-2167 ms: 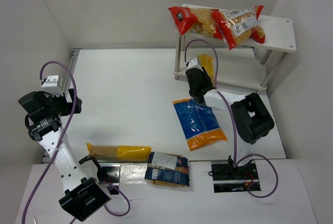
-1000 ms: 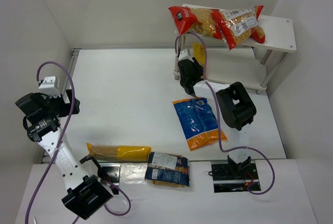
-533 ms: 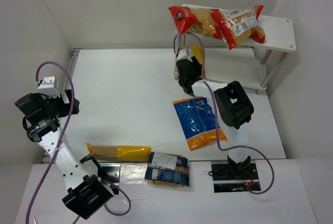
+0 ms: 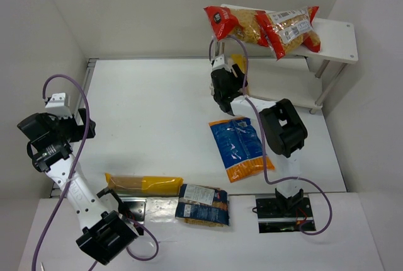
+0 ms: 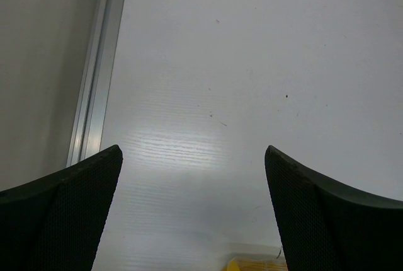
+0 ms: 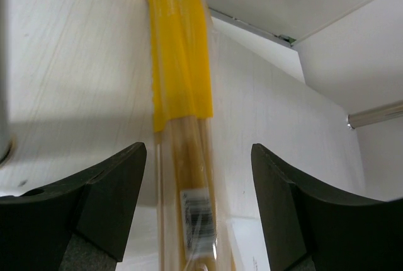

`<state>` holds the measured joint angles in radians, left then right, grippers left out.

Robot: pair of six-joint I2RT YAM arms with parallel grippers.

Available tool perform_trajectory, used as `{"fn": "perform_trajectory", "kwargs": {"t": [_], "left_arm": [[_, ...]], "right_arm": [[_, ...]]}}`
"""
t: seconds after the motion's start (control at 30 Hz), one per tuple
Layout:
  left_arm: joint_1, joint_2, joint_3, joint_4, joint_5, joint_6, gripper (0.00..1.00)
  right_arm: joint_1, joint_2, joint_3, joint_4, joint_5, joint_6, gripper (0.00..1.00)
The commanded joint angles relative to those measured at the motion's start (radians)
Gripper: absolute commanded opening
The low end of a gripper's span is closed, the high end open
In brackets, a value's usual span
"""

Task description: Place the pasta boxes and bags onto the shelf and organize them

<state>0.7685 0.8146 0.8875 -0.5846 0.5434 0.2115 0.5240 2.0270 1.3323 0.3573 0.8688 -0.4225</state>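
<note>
Right gripper (image 6: pixel 196 148) splayed open, spaghetti pack (image 6: pixel 179 50) lengthwise between its fingers, yellow end farthest out

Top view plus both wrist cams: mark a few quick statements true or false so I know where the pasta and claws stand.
Two red-ended bags lie on the shelf's top board. True.
The right claw is shut on the spaghetti pack. False: it stands open, the pack lying in the gap.
The blue-and-orange bag is on the shelf. False: it lies on the table.
The left claw is open and empty. True.
A second spaghetti pack lies beside the dark-blue pack. True.
</note>
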Motion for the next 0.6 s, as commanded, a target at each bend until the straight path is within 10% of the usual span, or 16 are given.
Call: {"fn": "perform_trajectory", "kwargs": {"t": [0.0,0.57], "left_arm": [[0.008,-0.012,-0.005,0.009,0.040,0.023,0.99],[0.008,-0.040,-0.005,0.009,0.049,0.032,0.99]], "right_arm": [[0.040,-0.120,-0.036,0.045,0.013,0.060,0.75],[0.156,-0.581,-0.271,-0.394,-0.155,0.209,0.76]]}}
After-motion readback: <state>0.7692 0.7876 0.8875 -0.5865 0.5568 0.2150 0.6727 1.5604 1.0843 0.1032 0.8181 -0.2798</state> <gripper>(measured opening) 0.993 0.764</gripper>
